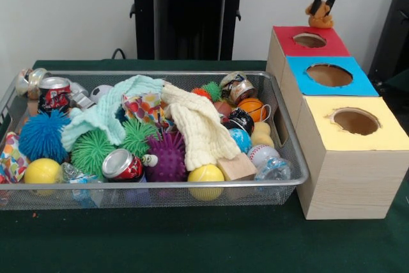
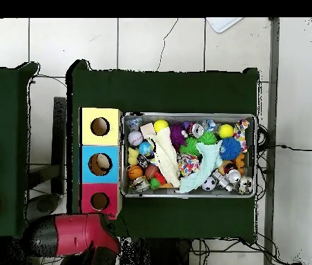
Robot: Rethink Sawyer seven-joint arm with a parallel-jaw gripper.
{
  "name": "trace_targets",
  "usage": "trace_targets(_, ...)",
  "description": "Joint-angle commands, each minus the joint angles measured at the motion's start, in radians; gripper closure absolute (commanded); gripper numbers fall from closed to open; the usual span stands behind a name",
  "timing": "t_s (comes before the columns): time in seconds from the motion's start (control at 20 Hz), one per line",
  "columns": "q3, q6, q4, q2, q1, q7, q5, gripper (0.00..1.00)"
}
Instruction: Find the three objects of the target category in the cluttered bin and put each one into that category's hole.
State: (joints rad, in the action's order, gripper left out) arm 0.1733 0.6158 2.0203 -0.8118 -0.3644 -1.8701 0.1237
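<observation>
Green-covered desk point(image 1: 192, 241) against a white wall. Tool point(image 1: 324, 3) hangs above the red-topped box point(image 1: 305, 48), fingers closed on a tan-brown teddy bear point(image 1: 319, 16), which is at the box's back edge, behind the round hole point(image 1: 309, 40). Wire mesh bin point(image 1: 281, 187) beside the boxes is full of spiky balls, cans and cloths; pale yellow plush point(image 1: 261, 135) lies at its box-side end.

No lettering on the cans point(image 1: 123, 165) or anything else can be read.
</observation>
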Motion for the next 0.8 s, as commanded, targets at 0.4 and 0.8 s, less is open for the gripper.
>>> trace_targets(0.4,0.006,0.250,-0.153,-0.125,0.058,-0.130,-0.028,1.00)
trace_targets(0.8,-0.009,0.328,-0.191,-0.152,0.086,-0.116,-0.042,1.00)
